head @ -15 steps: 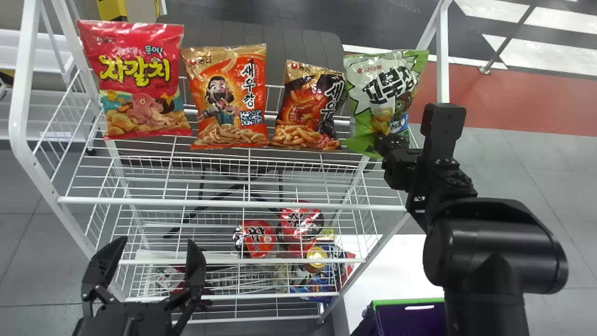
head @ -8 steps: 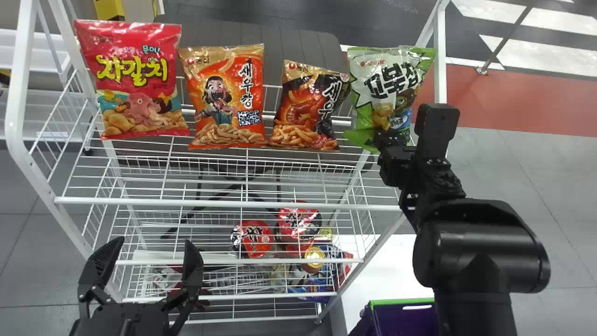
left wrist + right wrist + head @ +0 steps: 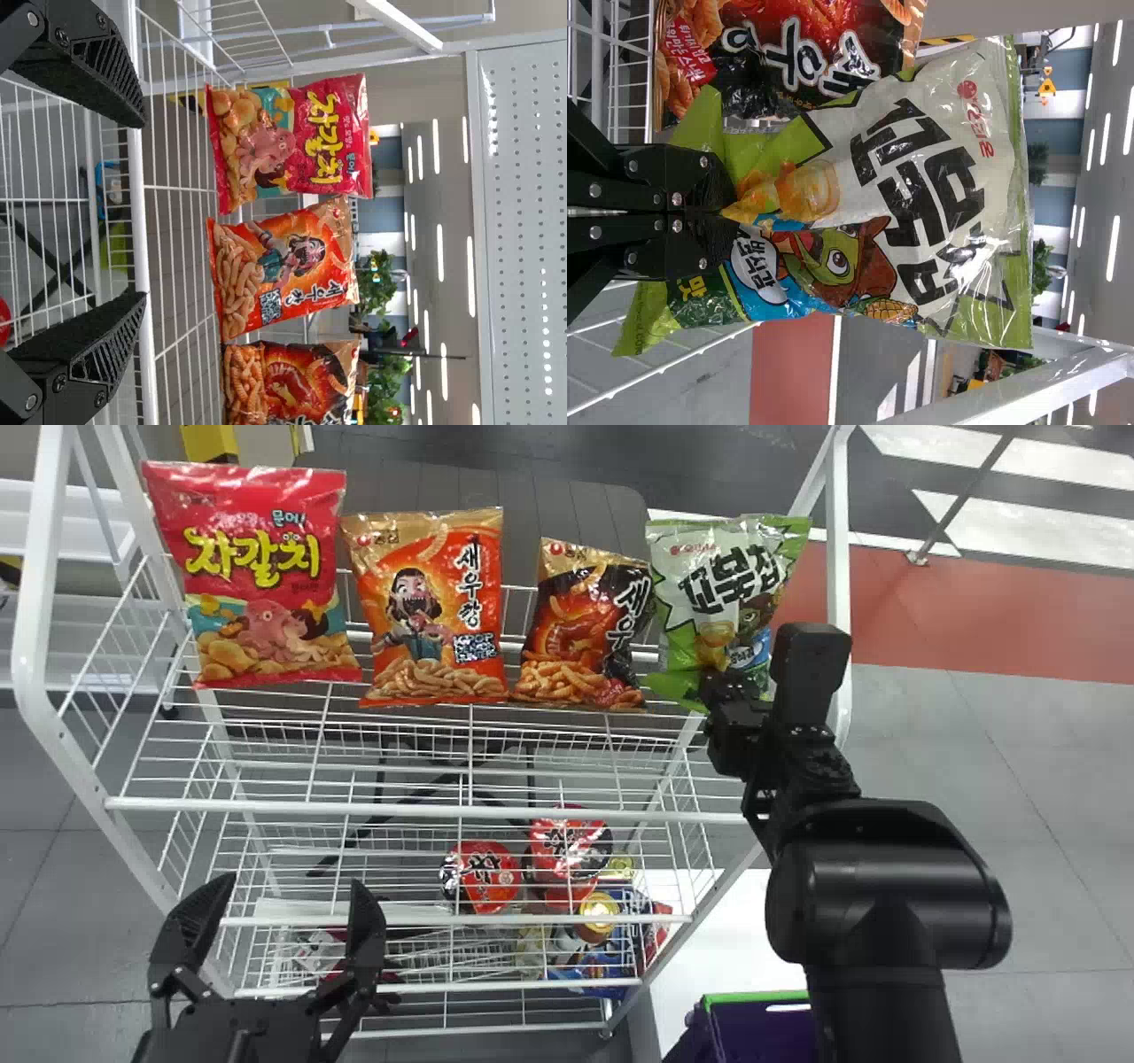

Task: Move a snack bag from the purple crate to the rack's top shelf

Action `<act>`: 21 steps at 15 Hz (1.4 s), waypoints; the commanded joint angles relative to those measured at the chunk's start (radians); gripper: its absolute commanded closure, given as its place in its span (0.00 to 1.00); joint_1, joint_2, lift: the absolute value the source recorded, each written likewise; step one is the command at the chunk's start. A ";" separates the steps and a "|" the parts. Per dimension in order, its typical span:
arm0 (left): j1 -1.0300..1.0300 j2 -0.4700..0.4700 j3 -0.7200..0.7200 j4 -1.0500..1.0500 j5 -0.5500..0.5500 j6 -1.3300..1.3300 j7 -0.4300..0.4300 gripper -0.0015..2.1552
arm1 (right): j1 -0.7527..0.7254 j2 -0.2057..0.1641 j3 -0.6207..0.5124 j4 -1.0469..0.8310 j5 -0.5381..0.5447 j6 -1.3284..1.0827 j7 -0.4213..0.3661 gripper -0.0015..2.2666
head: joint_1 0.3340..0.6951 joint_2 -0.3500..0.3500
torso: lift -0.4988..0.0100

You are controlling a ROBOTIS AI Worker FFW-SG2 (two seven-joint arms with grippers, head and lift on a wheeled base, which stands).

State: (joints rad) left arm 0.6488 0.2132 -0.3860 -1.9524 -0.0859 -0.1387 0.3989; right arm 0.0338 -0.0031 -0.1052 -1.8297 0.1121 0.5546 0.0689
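My right gripper (image 3: 728, 691) is at the right end of the rack's top shelf (image 3: 425, 810), holding the green and white snack bag (image 3: 722, 593) upright by its lower part. In the right wrist view the closed right gripper (image 3: 726, 209) pinches that bag (image 3: 921, 195), which stands close beside the black and orange bag (image 3: 806, 53). My left gripper (image 3: 276, 934) is parked at the lower left, its fingers wide apart with nothing between them; in the left wrist view the left gripper (image 3: 133, 212) is likewise empty. The purple crate (image 3: 762, 1032) sits at the bottom right.
On the top shelf stand a red bag (image 3: 257, 576), an orange bag (image 3: 430, 607) and the black and orange bag (image 3: 585, 629) in a row. Cup noodles (image 3: 483, 877) sit on a lower level. A white rack post (image 3: 838, 540) rises at the right end.
The right arm and the green and white bag in its gripper have shifted left, closer to the black and orange bag. My left gripper has stayed much the same.
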 commanded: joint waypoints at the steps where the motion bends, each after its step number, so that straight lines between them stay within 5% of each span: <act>1: -0.001 0.000 0.001 0.003 0.000 0.000 0.000 0.06 | -0.005 0.004 0.012 0.017 0.001 -0.021 -0.015 0.81 | 1.00 0.21 | 0.98; 21: -0.008 -0.001 0.004 0.020 0.009 -0.015 0.003 0.06 | -0.072 0.004 0.064 0.211 0.044 -0.181 -0.175 0.70 | 1.00 0.22 | 0.98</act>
State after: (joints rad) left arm 0.6412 0.2117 -0.3819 -1.9329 -0.0767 -0.1541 0.4011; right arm -0.0293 -0.0031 -0.0375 -1.6396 0.1639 0.3877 -0.1060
